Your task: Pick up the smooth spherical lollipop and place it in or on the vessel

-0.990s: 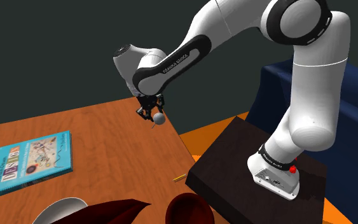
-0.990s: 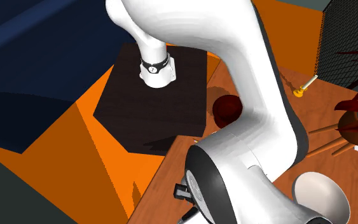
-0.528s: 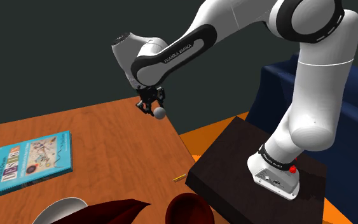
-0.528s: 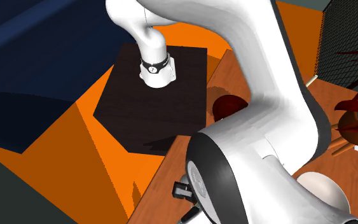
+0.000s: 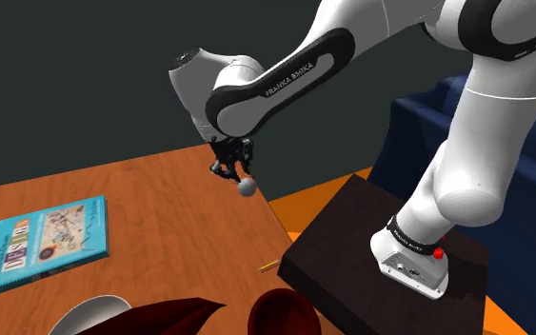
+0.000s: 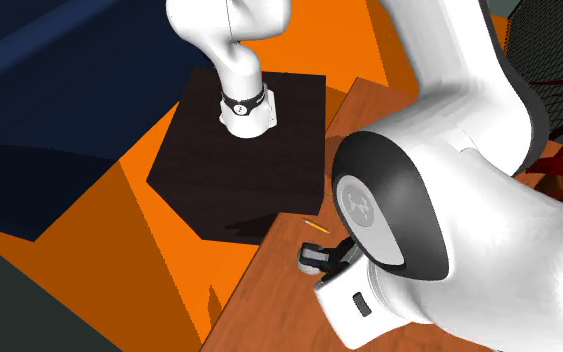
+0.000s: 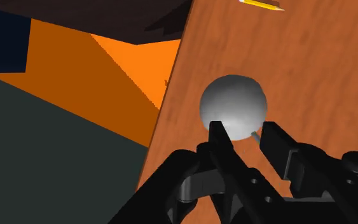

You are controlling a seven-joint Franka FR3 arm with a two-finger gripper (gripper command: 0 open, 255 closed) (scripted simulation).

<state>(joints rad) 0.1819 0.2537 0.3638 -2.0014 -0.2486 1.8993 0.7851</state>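
- The black end effector (image 5: 234,170) has carried the grey spherical lollipop (image 5: 248,187) nearer the brown tabletop's (image 5: 151,205) stand-side edge.
- Its fingers (image 7: 219,137) pinch the ball, leaving the thin stick free.

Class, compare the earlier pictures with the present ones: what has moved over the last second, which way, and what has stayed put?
The gripper, still shut on the grey lollipop, rose a little, then dipped and shifted towards the shoulder view's right, carrying the lollipop above the table. The book, white bowl and dark red bowl stayed where they were.
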